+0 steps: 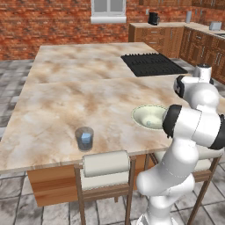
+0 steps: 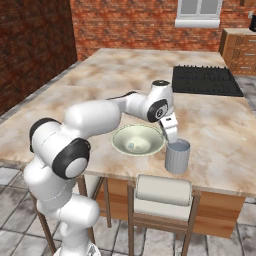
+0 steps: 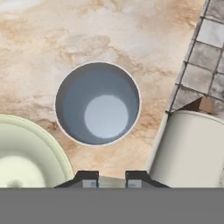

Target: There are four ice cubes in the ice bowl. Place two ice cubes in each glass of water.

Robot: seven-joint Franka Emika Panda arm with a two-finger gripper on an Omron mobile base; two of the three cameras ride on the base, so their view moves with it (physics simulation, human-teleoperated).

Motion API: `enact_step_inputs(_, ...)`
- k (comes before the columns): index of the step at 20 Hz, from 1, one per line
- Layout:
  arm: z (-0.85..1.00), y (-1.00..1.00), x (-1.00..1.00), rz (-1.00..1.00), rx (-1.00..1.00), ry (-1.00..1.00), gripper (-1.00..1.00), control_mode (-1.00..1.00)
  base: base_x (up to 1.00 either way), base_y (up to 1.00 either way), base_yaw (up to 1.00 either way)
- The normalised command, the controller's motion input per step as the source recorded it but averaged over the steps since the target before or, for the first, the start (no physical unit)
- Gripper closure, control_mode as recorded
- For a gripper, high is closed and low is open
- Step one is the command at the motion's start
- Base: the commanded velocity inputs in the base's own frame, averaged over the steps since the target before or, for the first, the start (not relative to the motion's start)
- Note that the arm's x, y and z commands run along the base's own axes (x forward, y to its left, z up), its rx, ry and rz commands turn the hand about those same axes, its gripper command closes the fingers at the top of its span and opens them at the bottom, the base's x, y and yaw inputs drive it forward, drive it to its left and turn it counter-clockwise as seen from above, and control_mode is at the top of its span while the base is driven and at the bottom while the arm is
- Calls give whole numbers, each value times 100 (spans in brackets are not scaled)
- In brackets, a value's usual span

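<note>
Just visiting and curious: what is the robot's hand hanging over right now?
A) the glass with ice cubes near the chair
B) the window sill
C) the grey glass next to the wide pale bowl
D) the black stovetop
C: in the right base view the gripper hangs just above the grey glass beside the wide bowl, and the hand view looks straight down into that glass.
</note>
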Motion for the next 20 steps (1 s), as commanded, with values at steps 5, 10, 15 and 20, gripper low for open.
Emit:
enact_step_inputs(5, -12, -34, 10, 0, 0, 1, 100, -100, 0, 0, 0)
enact_step_inputs(10, -25, -6, 22, 0, 0, 2, 100, -100, 0, 0, 0)
enact_step_inputs(15, -32, 0, 19, 0, 0, 5, 100, -100, 0, 0, 0)
enact_step_inputs(20, -7, -27, 19, -1, 0, 0, 100, -100, 0, 0, 0)
